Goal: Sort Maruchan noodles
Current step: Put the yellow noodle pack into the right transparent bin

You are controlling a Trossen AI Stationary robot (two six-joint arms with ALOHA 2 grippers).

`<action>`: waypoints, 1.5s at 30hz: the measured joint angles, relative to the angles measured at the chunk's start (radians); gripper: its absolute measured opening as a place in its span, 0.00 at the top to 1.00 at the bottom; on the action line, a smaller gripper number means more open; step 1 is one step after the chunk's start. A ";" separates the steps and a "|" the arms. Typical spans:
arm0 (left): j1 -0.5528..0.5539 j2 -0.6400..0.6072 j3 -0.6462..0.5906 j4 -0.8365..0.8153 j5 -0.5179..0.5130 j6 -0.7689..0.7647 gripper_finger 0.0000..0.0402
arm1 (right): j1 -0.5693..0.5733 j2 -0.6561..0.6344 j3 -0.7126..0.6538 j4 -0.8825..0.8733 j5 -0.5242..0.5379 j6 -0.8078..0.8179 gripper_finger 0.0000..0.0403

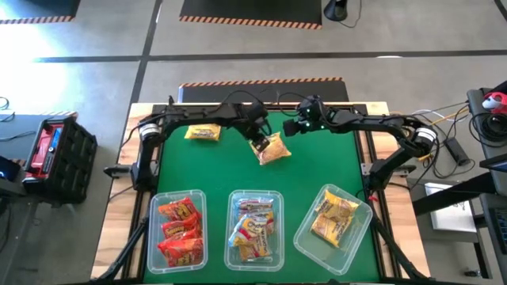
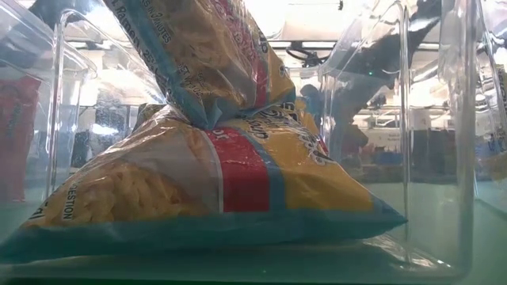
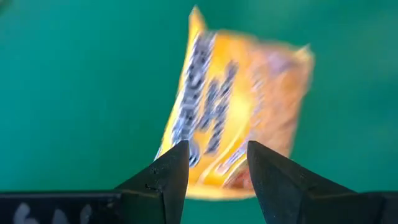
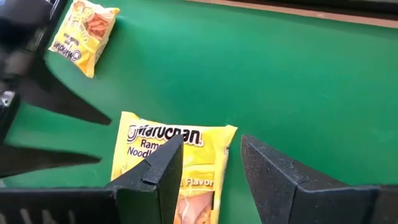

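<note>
My left gripper (image 1: 259, 142) (image 3: 217, 146) is over the middle of the green mat, part open above a yellow-orange Maruchan noodles packet (image 1: 275, 150) (image 3: 242, 93) (image 4: 161, 134). My right gripper (image 1: 295, 125) (image 4: 211, 140) hovers open just to the far right of that packet, with nothing between its fingers. A second yellow packet (image 1: 203, 133) (image 4: 84, 34) lies flat on the mat at the far left. Sorted packets (image 2: 238, 182) lie in three clear tubs along the near edge. My left gripper has nothing between its two fingers. The fingers slant steeply down from the table's left. The packet lies on the mat beyond the fingertips.
The left tub (image 1: 151, 237) holds red packets, the middle tub (image 1: 230, 237) yellow-pink ones. The right tub (image 1: 301, 236), set askew, holds yellow ones. Green mat lies bare between the tubs and the grippers.
</note>
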 joint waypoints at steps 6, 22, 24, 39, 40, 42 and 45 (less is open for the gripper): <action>-0.020 0.022 0.038 -0.005 0.030 0.012 0.64 | -0.008 0.000 0.000 0.000 0.000 -0.018 0.62; -0.027 0.082 0.003 -0.110 -0.025 0.003 0.64 | -0.010 0.000 0.000 -0.062 0.011 -0.053 0.62; -0.026 0.088 -0.015 -0.070 -0.027 -0.005 0.64 | -0.010 0.000 0.000 -0.074 -0.020 -0.057 0.62; -0.029 0.132 -0.083 0.005 -0.107 0.035 0.64 | -0.010 0.042 -0.008 -0.079 -0.315 -0.047 0.62; -0.029 0.133 -0.085 0.009 -0.107 0.039 0.64 | -0.010 0.053 -0.008 -0.078 -0.340 -0.047 0.62; -0.029 0.133 -0.086 0.020 -0.109 0.040 0.64 | -0.010 0.069 -0.009 -0.078 -0.372 -0.044 0.62; -0.027 0.135 -0.087 0.040 -0.114 0.040 0.64 | -0.010 0.089 -0.009 -0.072 -0.375 -0.045 0.62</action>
